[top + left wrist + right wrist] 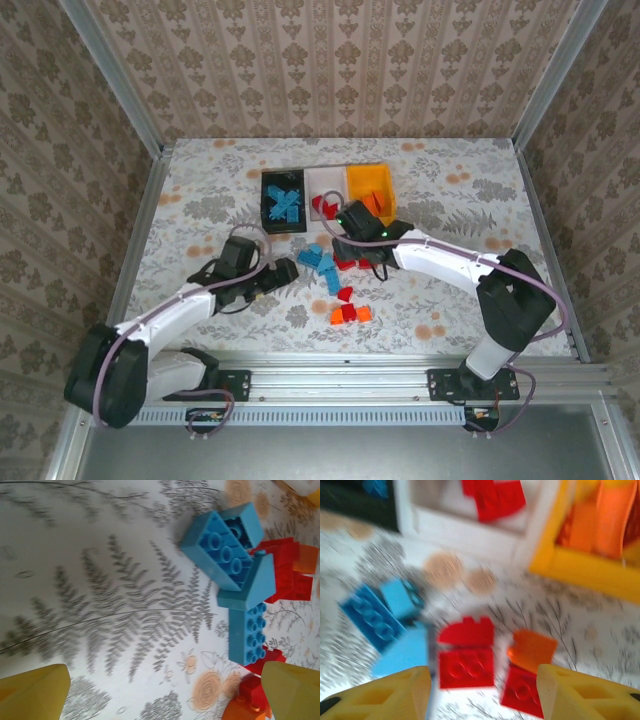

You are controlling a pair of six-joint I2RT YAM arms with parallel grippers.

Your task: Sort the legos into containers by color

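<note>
The containers stand in a row at the back: a black bin (pixel 283 195) holding blue legos, a white bin (pixel 325 188) with red ones (pixel 492 497), and an orange-yellow bin (pixel 370 188) with orange ones. Loose blue legos (pixel 322 262) (pixel 225 550), red legos (pixel 466 665) and an orange lego (pixel 532 647) lie on the table in front of them. My right gripper (pixel 482 695) (pixel 358 250) hovers open above the red and orange pieces, holding nothing. My left gripper (pixel 162 695) (pixel 285 272) is wide open and empty just left of the blue cluster.
A second small cluster of orange and red legos (pixel 350 313) lies nearer the table's front edge. Patterned walls and metal rails (pixel 140 240) enclose the table on three sides. The flowered cloth to the left and right of the pile is bare.
</note>
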